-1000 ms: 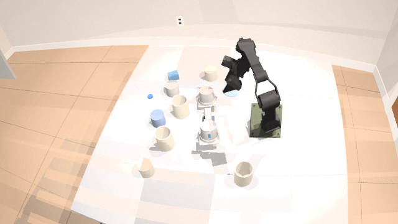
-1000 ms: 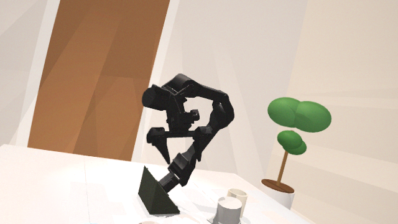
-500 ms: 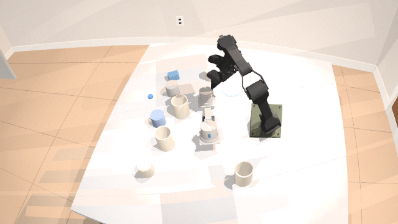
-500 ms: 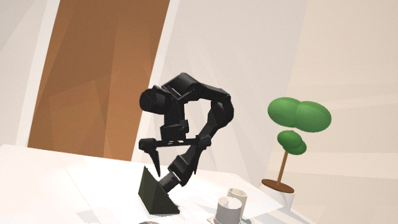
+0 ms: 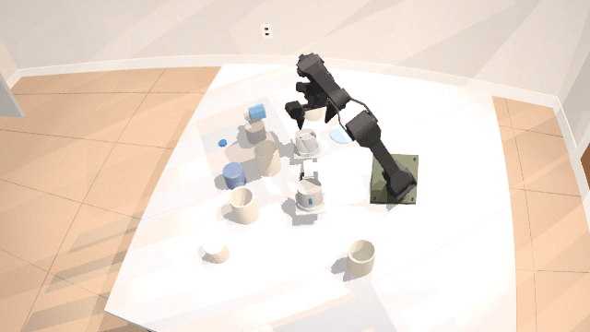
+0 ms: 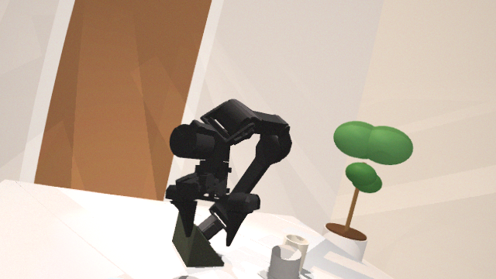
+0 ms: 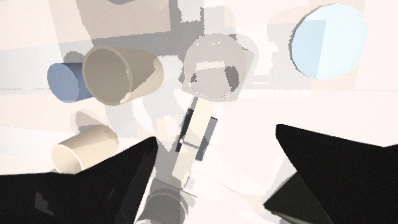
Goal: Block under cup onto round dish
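My gripper [image 5: 314,124] [image 6: 208,240] [image 7: 215,136] is open and empty, above the table near the dish-side end of the balance. The balance beam [image 7: 201,117] joins two grey cups. The far cup [image 5: 307,142] [image 7: 212,65] stands on the end nearer the dish; in the wrist view it lies ahead of the fingertips. The other cup [image 5: 310,194] [image 6: 284,265] [image 7: 162,210] stands on the opposite end, with a small teal patch on its side in the top view. The round light-blue dish [image 5: 340,135] [image 7: 327,42] has nothing visible on it. The hidden block is not visible.
A blue box [image 5: 257,112], a brownish cup [image 5: 255,132], a tall beige cup [image 5: 268,160] [image 7: 107,75] and a blue cup [image 5: 234,176] [image 7: 64,82] stand beyond the balance. Another beige cup [image 5: 360,259] is at the front. A pale cup [image 5: 314,113] is partly behind the fingers.
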You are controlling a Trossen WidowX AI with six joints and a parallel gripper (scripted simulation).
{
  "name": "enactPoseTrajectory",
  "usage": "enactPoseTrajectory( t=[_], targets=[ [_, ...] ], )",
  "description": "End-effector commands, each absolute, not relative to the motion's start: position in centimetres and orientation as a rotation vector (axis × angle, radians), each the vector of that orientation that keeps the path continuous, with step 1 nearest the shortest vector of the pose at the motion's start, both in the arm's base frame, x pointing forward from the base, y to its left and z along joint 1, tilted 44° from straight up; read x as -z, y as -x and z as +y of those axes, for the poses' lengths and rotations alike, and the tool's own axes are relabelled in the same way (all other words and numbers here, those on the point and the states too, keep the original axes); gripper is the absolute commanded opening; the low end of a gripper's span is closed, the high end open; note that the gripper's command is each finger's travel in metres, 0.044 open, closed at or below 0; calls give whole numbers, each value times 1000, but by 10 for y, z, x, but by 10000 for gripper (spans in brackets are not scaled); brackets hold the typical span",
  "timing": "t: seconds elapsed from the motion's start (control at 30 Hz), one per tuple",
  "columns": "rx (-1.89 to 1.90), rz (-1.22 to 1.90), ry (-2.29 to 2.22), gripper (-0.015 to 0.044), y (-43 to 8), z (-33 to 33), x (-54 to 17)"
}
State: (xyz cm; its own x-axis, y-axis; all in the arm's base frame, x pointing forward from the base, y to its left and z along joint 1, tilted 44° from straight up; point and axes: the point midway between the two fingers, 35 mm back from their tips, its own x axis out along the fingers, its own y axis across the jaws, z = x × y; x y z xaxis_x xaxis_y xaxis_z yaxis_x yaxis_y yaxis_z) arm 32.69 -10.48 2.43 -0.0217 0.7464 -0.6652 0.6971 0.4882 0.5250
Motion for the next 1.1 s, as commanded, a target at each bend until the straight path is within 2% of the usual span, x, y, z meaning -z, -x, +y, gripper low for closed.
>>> enactPoseTrajectory(
  t=[0.0, 0.37, 1.07],
  targets=[
    [50, 1799, -1262, 440, -336, -102, -11],
    [431, 1917, -1339, 440, -361, -87, 25],
    [437, 1918, -1340, 440, -358, -68, 47]
  ],
)
